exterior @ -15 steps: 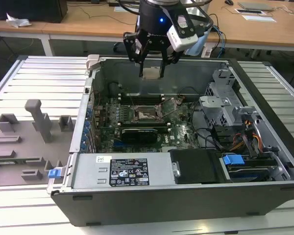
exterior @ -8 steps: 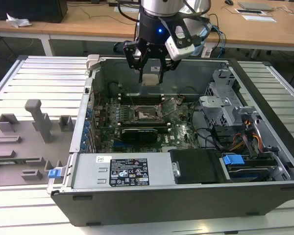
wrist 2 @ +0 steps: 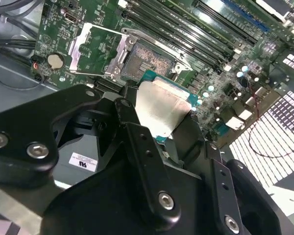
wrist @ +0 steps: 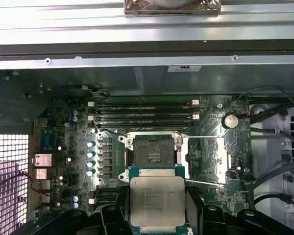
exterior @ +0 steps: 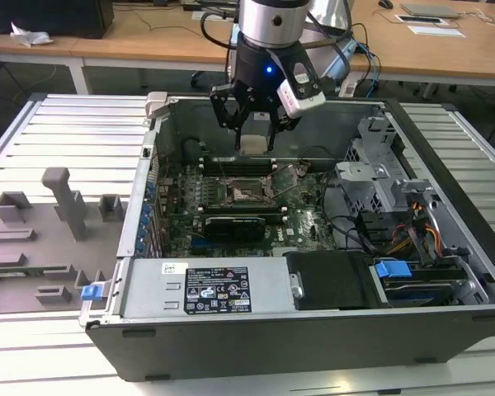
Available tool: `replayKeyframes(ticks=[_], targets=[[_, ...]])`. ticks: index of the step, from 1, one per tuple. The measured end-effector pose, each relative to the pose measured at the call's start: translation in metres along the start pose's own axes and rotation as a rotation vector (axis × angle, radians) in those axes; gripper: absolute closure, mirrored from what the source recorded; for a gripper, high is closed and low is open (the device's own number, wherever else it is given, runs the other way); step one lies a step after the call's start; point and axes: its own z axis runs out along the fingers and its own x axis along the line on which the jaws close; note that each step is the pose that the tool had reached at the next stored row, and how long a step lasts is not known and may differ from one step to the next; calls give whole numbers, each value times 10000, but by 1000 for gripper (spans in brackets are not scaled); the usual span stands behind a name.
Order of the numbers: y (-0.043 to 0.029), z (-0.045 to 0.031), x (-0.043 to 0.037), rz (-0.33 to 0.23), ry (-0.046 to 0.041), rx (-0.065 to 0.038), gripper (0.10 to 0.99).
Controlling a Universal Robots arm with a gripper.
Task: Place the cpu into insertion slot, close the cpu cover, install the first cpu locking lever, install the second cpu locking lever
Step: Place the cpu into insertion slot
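Note:
My gripper point(exterior: 254, 137) is shut on the cpu point(exterior: 254, 143), a flat square chip with a pale metal top, held a short way above the green motherboard point(exterior: 305, 216) inside the open computer case. In both wrist views the cpu point(wrist: 157, 199) point(wrist 2: 162, 108) sits between the black fingers point(wrist: 194, 208), just beside the insertion slot point(wrist: 151, 152) point(wrist 2: 149, 61), which lies bare with its dark contact field showing. The cpu cover point(wrist: 206, 159) point(wrist 2: 95, 49) is swung open and lies beside the slot. A thin wire locking lever point(wrist: 206, 184) stands loose along the cover's edge.
Long black memory slots point(wrist: 142, 111) run beside the slot. The case walls point(exterior: 161, 140) surround the board. A black expansion card point(exterior: 239, 223), a labelled silver power supply point(exterior: 206, 289), a black drive box point(exterior: 330, 280) and cabled drive bays point(exterior: 412, 231) crowd the case. A grey parts fixture point(exterior: 41, 239) lies at the exterior view's left.

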Motion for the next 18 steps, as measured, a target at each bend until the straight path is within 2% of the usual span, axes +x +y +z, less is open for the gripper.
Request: replayKeyframes(ticks=[2, 3, 7, 11, 18], targets=[[-4, 48, -2, 30, -3, 16, 545], [-5, 60, -2, 218, -20, 32, 545], [-7, 72, -2, 840, -73, 30, 545], [-8, 91, -2, 2260, -200, -2, 545], [-10, 115, -3, 3622, -319, -26, 545]])
